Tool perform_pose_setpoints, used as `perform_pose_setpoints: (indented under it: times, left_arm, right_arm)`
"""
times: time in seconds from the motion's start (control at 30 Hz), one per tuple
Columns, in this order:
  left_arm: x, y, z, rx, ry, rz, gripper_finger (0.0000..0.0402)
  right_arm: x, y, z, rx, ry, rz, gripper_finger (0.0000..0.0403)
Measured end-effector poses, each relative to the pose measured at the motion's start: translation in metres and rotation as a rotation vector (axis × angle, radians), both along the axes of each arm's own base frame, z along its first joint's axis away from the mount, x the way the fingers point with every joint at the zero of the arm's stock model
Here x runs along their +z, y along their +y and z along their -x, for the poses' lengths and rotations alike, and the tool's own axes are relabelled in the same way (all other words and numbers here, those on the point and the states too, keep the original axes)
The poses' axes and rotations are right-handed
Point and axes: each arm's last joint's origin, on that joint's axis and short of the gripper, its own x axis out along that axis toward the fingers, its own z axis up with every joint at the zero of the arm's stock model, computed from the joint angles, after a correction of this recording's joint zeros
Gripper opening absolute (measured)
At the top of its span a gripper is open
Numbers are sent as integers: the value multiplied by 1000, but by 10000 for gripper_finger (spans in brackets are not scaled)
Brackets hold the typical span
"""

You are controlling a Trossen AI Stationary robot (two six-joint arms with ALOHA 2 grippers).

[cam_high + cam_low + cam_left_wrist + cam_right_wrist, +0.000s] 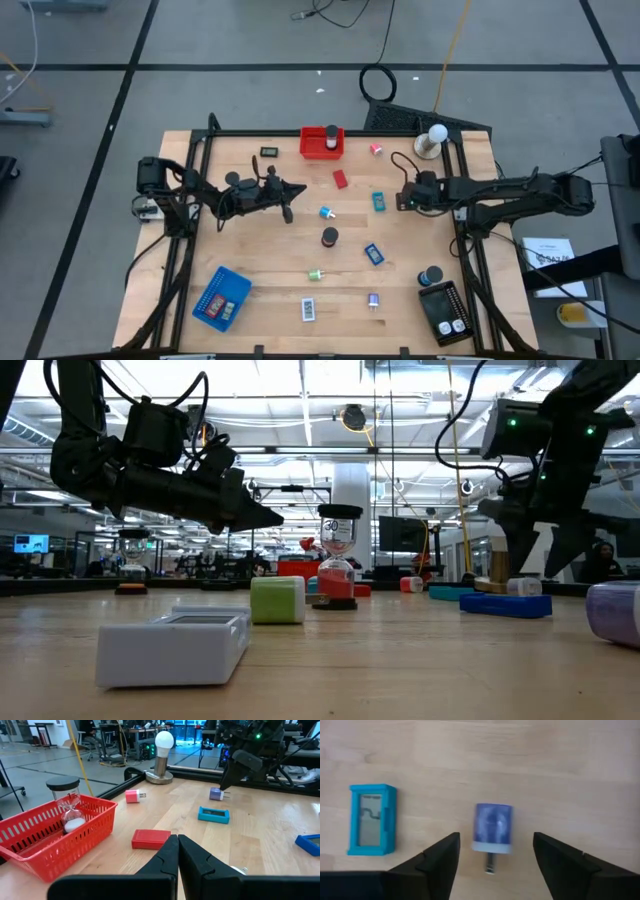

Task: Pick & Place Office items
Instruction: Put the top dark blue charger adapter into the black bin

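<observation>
The wooden counter [260, 270] is seen from above with the office items scattered over its middle. The red tray [322, 143] is set at the far edge, with a sand timer [70, 810] standing inside it; the blue tray [221, 298] lies near the front left corner and the black tray [446, 311] at the front right corner. The white ball on its stand [432, 140] is placed at the far right corner. The left hand [290, 192] is held above the counter's left-centre, its fingers [167, 857] pressed together with nothing between them. The right hand [408, 196] is held low near the right edge, its fingers [440, 857] spread apart on either side of a small purple plug piece [492, 829], which lies on the wood untouched. Just beside it lies a teal rectangular block [370, 819] with a white label. A red block [340, 179] is found just in front of the red tray, a pink piece [376, 149] near the ball stand, a black cylinder [329, 237] at the centre, a green bit [315, 274] and a white-labelled rectangle [308, 308] toward the front edge.
</observation>
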Motion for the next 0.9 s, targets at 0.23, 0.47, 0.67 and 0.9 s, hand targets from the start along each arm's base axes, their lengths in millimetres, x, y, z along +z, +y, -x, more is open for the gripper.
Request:
perform_pose_setpoints:
  times: [0.23, 0.47, 0.67, 0.9]
  left_arm:
    - [0, 0, 0, 0, 0, 0, 6]
    - [0, 0, 0, 1, 2, 0, 6]
    - [0, 0, 0, 2, 3, 0, 6]
    - [-1, 0, 0, 1, 8, 0, 6]
  right_arm:
    - [-24, 0, 6, -23, -22, 50, 239]
    - [-32, 0, 6, 9, -3, 83, 176]
    - [-32, 0, 4, 30, -3, 105, 125]
    - [-24, -1, 1, 92, 22, -14, 143]
